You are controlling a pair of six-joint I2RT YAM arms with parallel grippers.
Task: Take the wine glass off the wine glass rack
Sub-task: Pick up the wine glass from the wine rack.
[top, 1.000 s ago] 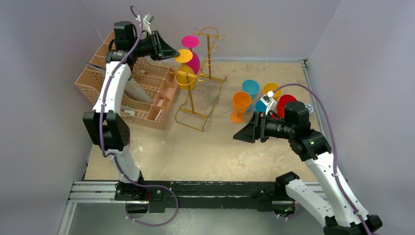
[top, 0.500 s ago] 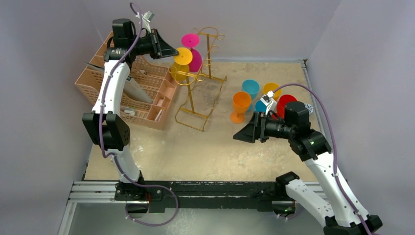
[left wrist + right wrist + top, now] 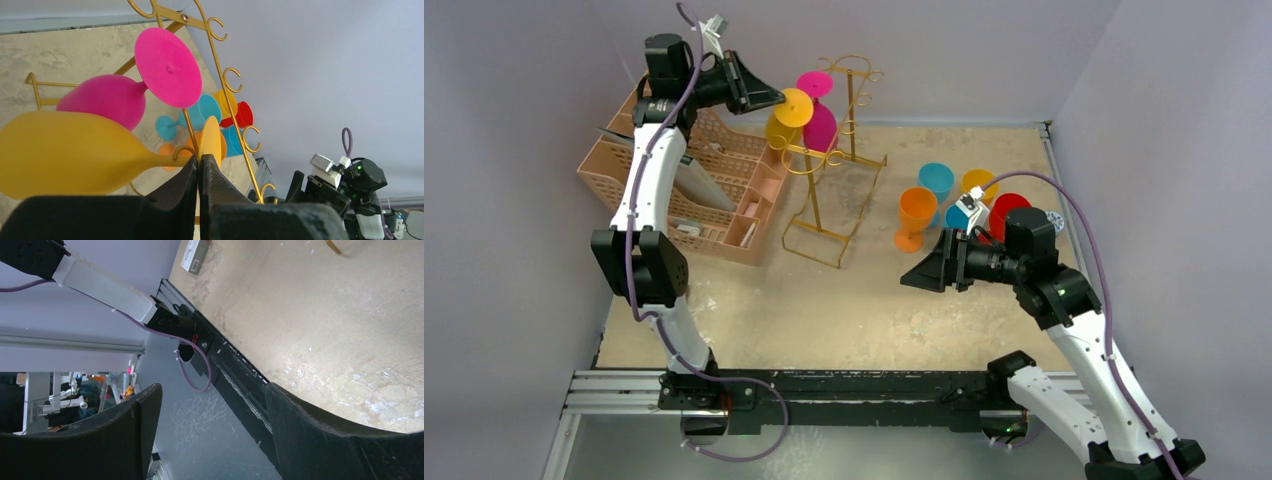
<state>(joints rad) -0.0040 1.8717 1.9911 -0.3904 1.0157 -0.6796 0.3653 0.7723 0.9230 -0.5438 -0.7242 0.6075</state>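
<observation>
So the left hand is clenched on the thin round foot of the yellow plastic wine glass. The glass hangs tilted on the tall gold wire wine glass rack, upper left of the overhead frame, beside a pink plastic wine glass. I'd pull it straight out along the hook's opening and keep the stem level, so it can't snag or drag the rack over. The right hand sits released mid-right, grasping nothing. No readable writing anywhere.
</observation>
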